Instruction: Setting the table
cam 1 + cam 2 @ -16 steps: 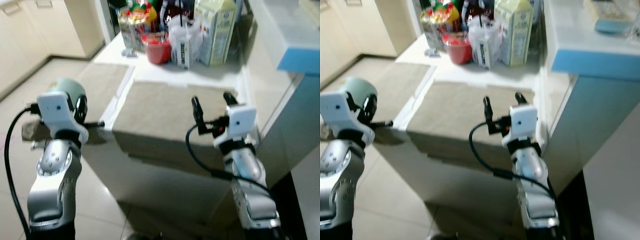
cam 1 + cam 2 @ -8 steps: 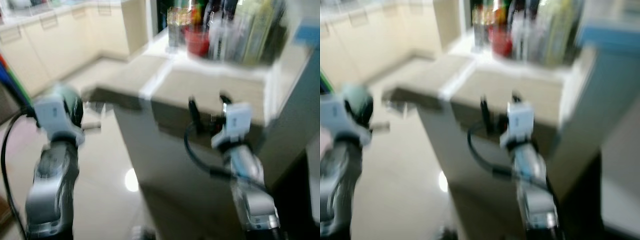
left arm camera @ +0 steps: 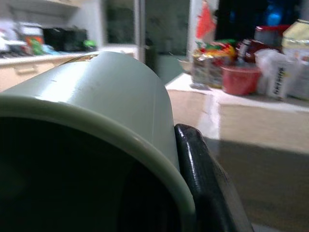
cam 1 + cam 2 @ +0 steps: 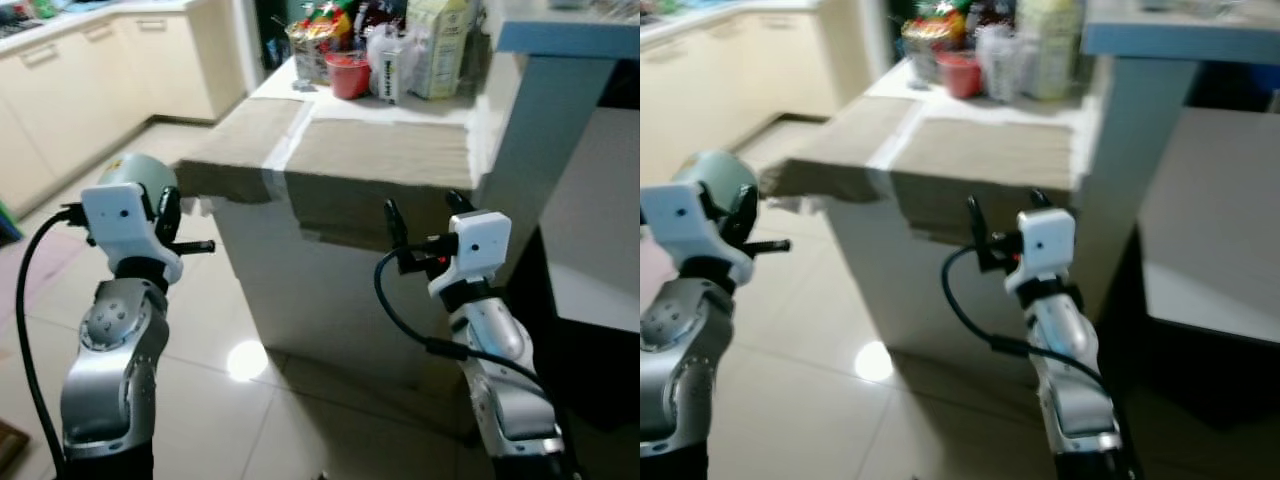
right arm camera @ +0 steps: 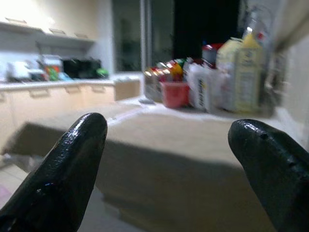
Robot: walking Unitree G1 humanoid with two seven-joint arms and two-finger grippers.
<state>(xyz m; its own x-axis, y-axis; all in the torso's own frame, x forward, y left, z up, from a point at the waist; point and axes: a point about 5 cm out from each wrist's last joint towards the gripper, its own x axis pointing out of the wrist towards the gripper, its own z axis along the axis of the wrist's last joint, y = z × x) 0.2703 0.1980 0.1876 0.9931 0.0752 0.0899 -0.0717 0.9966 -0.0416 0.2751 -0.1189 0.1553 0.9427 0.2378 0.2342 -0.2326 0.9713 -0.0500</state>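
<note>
Two silver jointed arms, each capped by a white box-shaped wrist housing with a small dark lens. Left gripper [image 4: 165,215] and right gripper [image 4: 424,212]: long black fingers [image 5: 65,164], rounded and glossy. Black cable looping from each wrist. Red light beside right housing.

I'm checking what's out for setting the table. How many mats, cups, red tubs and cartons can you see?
tan mats: 2, side by side on the table
pale green cup: 1, held in the left hand
red tub: 1
cartons: 2
Total: 6
</note>
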